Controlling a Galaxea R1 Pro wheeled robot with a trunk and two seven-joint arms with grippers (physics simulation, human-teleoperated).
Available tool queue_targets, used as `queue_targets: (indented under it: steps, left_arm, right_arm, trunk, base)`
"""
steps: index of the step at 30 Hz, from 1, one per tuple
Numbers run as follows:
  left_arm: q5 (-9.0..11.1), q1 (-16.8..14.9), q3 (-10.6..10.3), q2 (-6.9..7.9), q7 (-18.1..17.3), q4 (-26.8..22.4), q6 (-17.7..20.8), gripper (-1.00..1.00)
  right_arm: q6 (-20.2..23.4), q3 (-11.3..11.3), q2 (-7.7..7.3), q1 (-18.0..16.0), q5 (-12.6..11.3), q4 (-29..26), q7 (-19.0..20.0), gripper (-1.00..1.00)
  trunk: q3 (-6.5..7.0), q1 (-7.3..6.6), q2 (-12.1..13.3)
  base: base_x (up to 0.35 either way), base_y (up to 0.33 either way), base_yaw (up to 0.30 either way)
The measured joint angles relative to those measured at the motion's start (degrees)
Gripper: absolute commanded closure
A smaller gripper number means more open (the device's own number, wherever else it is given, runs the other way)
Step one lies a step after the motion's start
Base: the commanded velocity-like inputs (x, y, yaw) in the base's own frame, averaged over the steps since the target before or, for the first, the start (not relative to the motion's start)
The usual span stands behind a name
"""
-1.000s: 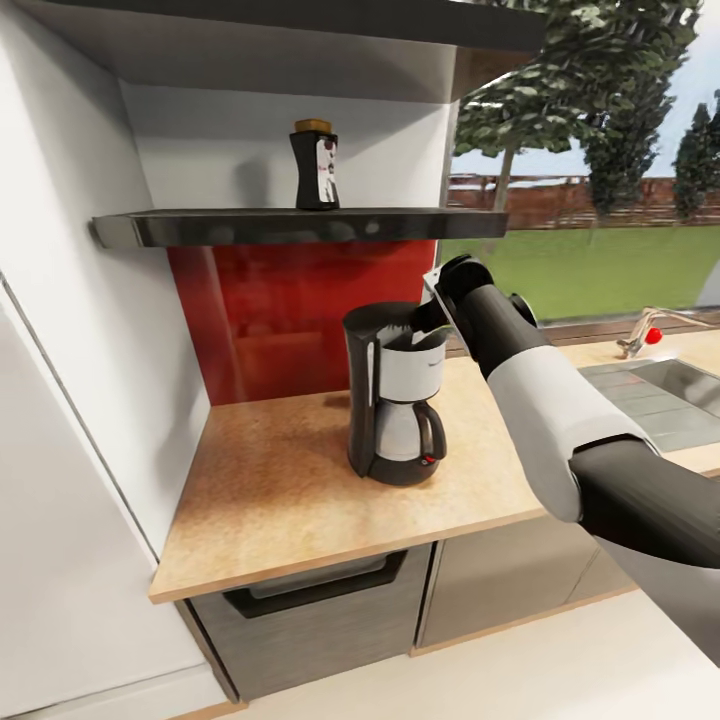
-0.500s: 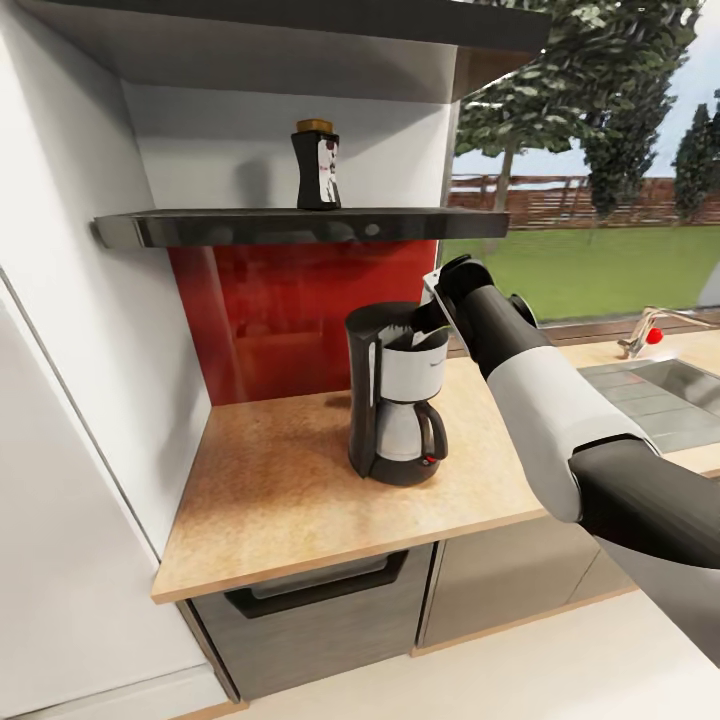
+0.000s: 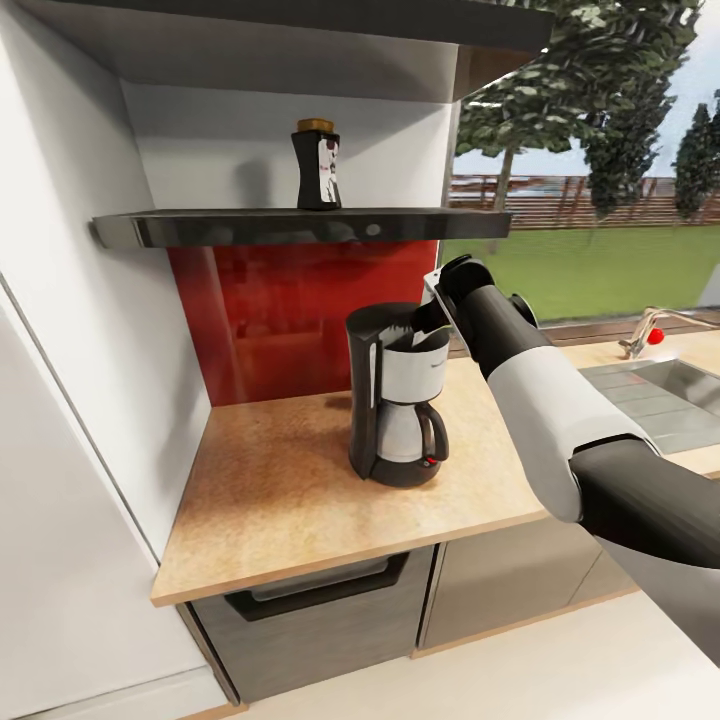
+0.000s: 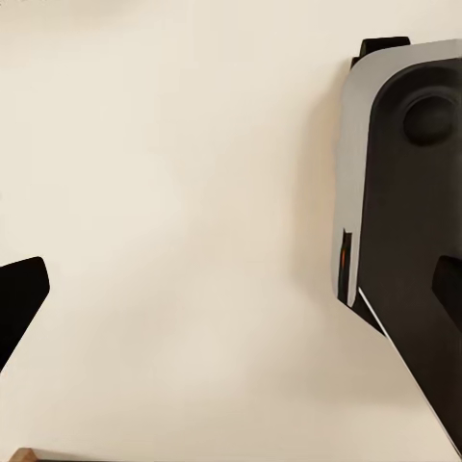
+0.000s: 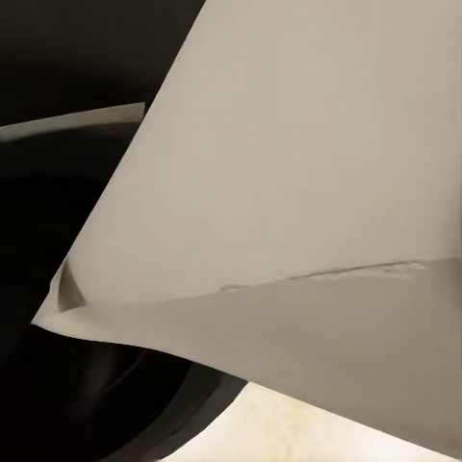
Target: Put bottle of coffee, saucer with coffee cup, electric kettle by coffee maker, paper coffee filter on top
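Note:
The black coffee maker (image 3: 395, 400) with its white front panel stands on the beige countertop (image 3: 270, 500). My right gripper (image 3: 428, 318) is at the machine's top rim, shut on the white paper coffee filter (image 3: 433, 338). In the right wrist view the paper coffee filter (image 5: 289, 192) hangs close over the coffee maker's dark top (image 5: 58, 212). The bottle of coffee (image 3: 316, 165) stands upright on the thin black kitchen shelf (image 3: 250, 226) above. My left gripper (image 4: 231, 298) is open over pale floor, with nothing between its fingers.
A red backsplash (image 3: 270, 310) lies behind the coffee maker. A sink (image 3: 660, 395) with a tap (image 3: 645, 335) is on the right. A tall white panel (image 3: 60, 450) bounds the counter's left end. A thicker slab (image 3: 300, 30) hangs overhead. My own body (image 4: 404, 192) is beside the left gripper.

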Motion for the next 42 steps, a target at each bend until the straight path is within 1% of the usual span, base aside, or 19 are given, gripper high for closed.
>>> queue_targets:
  steps: [24, 25, 42]
  left_arm:
    - [0.0, 0.0, 0.1, 0.16, 0.0, 0.0, 0.0, -1.0]
    - [0.0, 0.0, 0.1, 0.14, 0.0, 0.0, 0.0, -1.0]
    - [0.0, 0.0, 0.1, 0.08, 0.0, 0.0, 0.0, -1.0]
  right_arm:
    - [0.0, 0.0, 0.0, 0.0, 0.0, -0.2, -0.1, 1.0]
    - [0.0, 0.0, 0.0, 0.0, 0.0, -0.2, -0.1, -1.0]
    - [0.0, 0.0, 0.15, 0.0, 0.0, -0.3, -0.1, -1.0]
  trunk:
    - [0.0, -0.01, 0.0]
    - [0.0, -0.01, 0.0]
    - [0.0, 0.0, 0.0]
  base:
    - [0.033, 0.012, 0.0]
    - [0.025, 0.0, 0.0]
    - [0.002, 0.0, 0.0]
